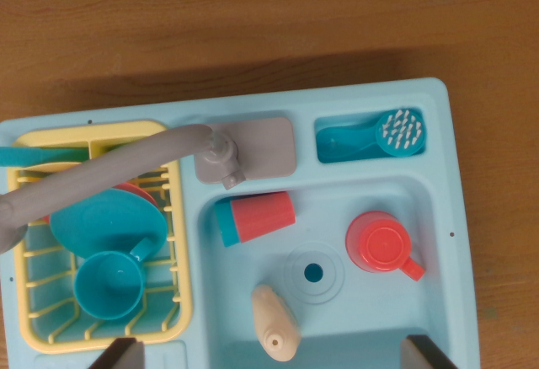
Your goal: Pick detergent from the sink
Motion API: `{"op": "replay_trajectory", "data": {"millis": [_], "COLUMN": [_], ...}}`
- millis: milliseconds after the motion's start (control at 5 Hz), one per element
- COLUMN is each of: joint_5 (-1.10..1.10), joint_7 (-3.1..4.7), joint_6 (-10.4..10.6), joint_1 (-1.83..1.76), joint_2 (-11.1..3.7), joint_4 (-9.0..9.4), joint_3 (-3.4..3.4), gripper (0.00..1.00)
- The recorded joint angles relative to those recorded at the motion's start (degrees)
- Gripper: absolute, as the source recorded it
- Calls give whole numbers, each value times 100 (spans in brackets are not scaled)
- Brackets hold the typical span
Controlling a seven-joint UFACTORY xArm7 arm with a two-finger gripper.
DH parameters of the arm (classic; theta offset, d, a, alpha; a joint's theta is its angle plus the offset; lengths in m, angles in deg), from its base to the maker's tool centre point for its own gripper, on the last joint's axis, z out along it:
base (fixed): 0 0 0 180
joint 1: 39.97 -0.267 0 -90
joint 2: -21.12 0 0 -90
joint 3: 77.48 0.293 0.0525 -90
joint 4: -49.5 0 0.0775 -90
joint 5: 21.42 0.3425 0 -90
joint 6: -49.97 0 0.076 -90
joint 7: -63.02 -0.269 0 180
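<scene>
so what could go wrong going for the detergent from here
1. The detergent bottle lies on its side in the sink basin, near the upper wall; its rounded body could roll or slip as the jaws close.
2. The drain sits right beside it, so a fingertip could catch there.
3. The beige squash-like toy and red cup are close by; a drifting descent could bump them. The faucet also arcs nearby.

Below me a brown wooden counter (pixel 253 24) carries one thing directly: a light blue toy sink unit (pixel 438 116), sitting flat, with bare wood beyond its far edge and right side.
</scene>
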Motion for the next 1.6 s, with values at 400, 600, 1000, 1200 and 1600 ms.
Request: {"op": "replay_trajectory", "data": {"millis": [400, 600, 1000, 1200, 1600], "joint_5": [0, 2, 9, 9, 21], "joint_7": [0, 8, 40, 40, 95], "joint_6": [0, 13, 63, 63, 149], "joint_1": [0, 0, -2, -2, -4], "joint_2": [0, -1, -5, -5, -12], "joint_4": [0, 13, 63, 63, 148], "joint_3": [0, -1, -4, -4, -10], "gripper": [0, 0, 0, 0, 0]}}
